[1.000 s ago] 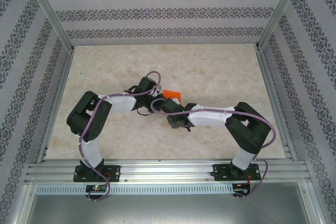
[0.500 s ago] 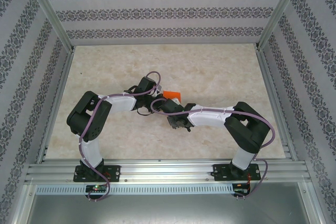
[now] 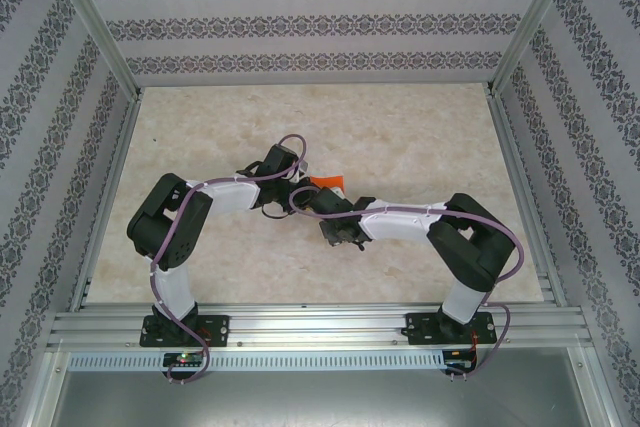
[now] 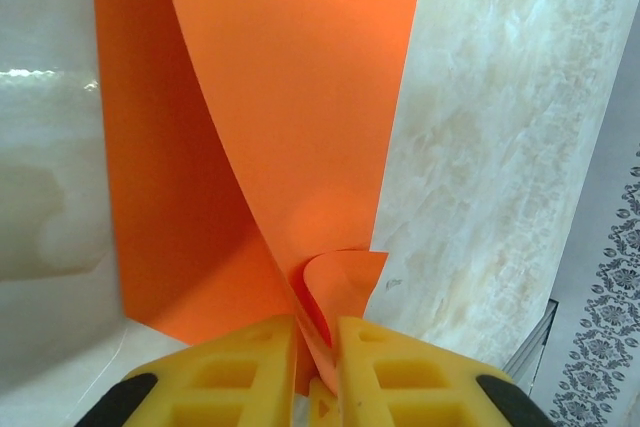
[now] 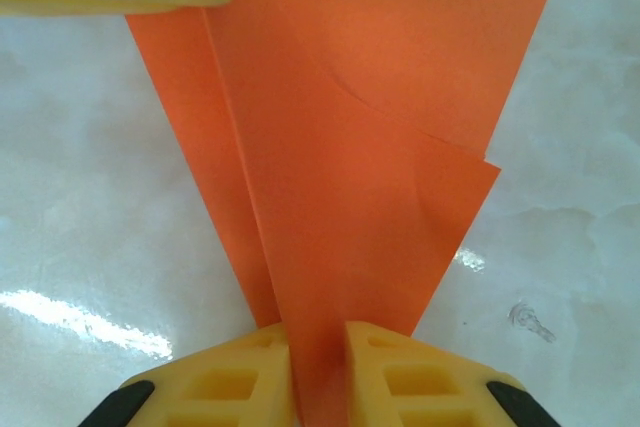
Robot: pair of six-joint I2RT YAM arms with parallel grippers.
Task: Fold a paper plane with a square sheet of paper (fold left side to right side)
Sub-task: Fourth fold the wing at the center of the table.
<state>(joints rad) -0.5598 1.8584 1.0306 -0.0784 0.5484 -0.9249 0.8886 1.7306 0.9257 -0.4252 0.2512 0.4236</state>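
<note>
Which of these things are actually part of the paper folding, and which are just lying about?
In the job: square sheet of paper, left gripper, right gripper, the left pinching it, the right closing on it.
Just surroundings: table, patterned walls, metal frame.

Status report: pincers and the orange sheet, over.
Left pincer shut on the square sheet of paper. Right pincer still closing on it. Paper curled over, not flat. No obstruction seen.

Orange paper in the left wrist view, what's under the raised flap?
The same paper, its lower layer flat on the table. The table beneath is covered, as is the flap's corner inside the left pincer.
</note>
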